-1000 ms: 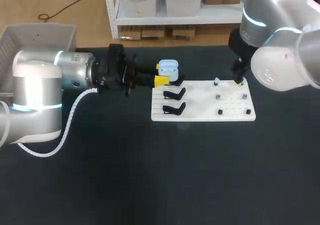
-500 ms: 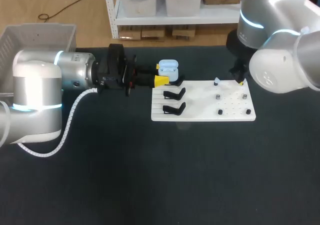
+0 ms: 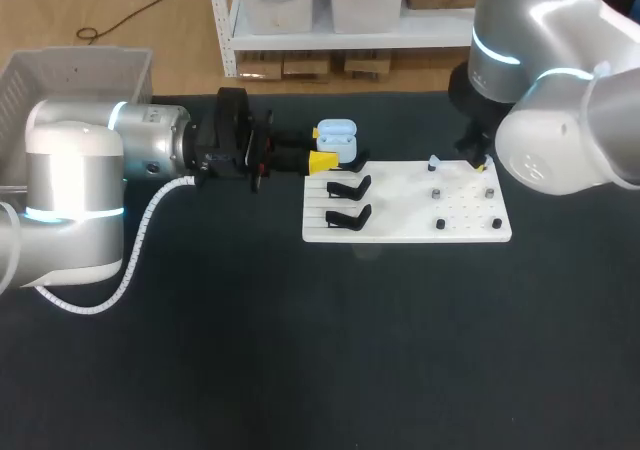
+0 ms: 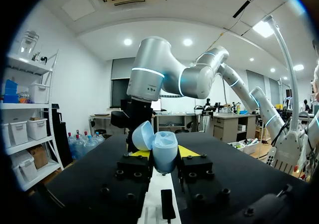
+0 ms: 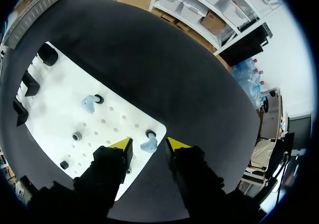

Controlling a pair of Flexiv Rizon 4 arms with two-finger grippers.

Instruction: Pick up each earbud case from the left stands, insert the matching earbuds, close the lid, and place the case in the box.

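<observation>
The left pincer is clamped on the light-blue earbud case (its lid stands open), holding it near the far left corner of the white board on the tabletop. The right pincer hangs parted over the board's far right corner. A light-blue earbud sits between its yellow tips and touches neither.

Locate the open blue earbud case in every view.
Head view: earbud case off the white board's far left corner, at the left gripper.
Left wrist view: between that gripper's fingers, the board beneath.
Right wrist view: not in it.
Shared landmark: the white board.
</observation>
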